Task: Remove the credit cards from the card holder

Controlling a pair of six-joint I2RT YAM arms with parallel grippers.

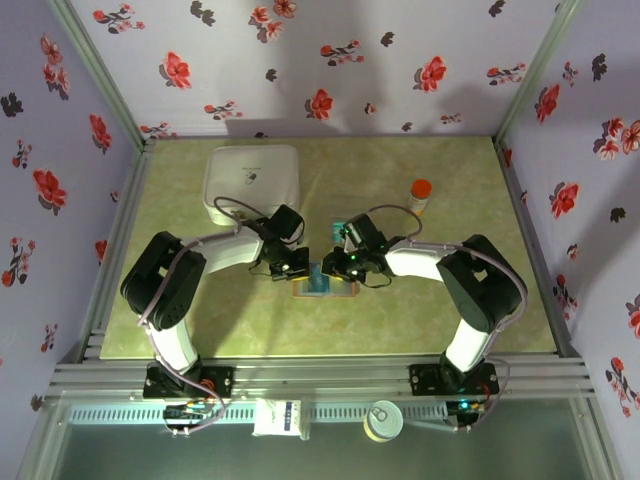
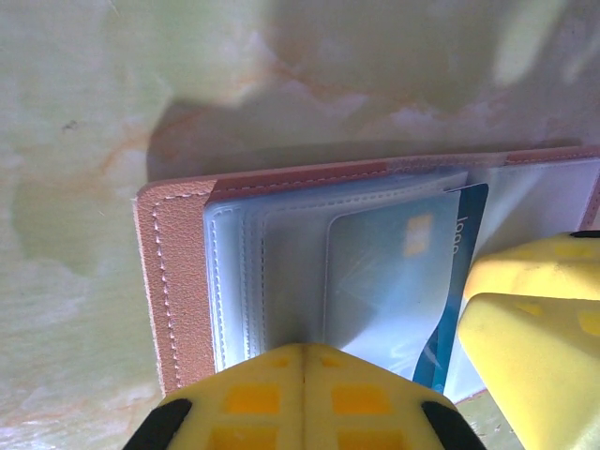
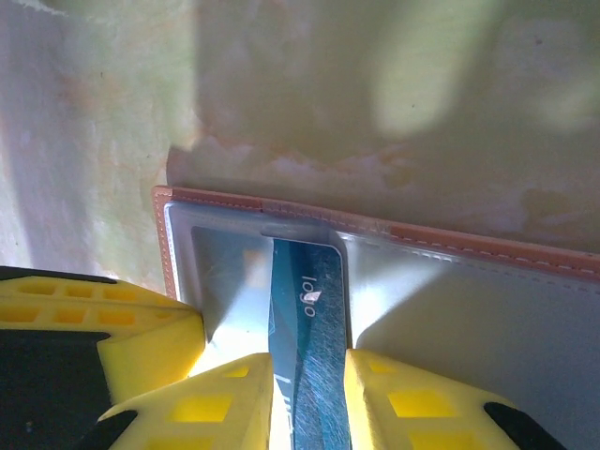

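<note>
Our right pincer (image 3: 307, 398) is part open around the free end of a teal credit card (image 3: 302, 300). The card sits partly inside a clear pocket of the card holder (image 2: 173, 281), which lies open and flat. Just beside it our left pincer (image 2: 302, 361), jaws fully together, presses on the holder's pocket stack. We judge the card light, stiff and slick, so we should grip near its free end and draw straight along the pocket. The holder looks light too and would drag along unless pinned. Around the holder the worktop (image 2: 75, 141) lies bare but for a teal item just past the holder, while a white box (image 1: 252, 180) and an orange-capped bottle (image 1: 420, 196) stand well beyond its far edge.
</note>
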